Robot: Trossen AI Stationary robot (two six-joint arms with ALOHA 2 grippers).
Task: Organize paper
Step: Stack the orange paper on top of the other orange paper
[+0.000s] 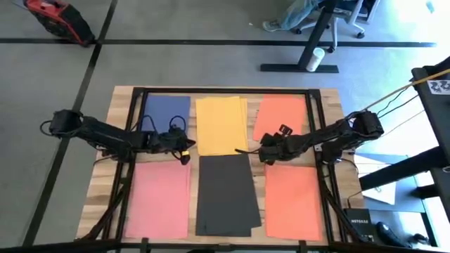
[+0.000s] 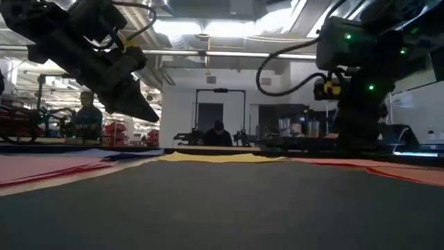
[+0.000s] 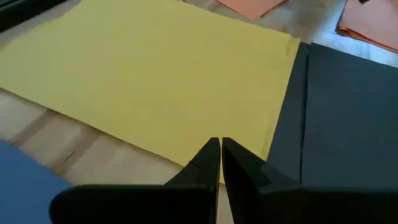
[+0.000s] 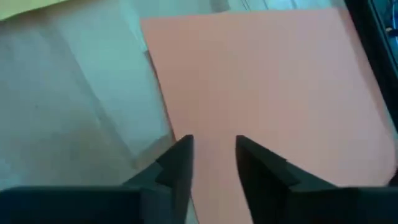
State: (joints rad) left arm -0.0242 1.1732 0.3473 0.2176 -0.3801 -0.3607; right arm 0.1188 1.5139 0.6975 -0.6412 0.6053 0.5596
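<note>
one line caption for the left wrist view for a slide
Left gripper shut, poised over the yellow paper's edge beside the black sheet.

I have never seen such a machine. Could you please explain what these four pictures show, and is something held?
Two dark robot arms work over a wooden table. One picture looks down from above, one looks level across the table, and two come from cameras on the wrists. Coloured paper lies in six piles: blue, yellow, orange, pink, black, orange. The left gripper is shut above the yellow edge; the right gripper is open over orange paper. Nothing is held.
</note>
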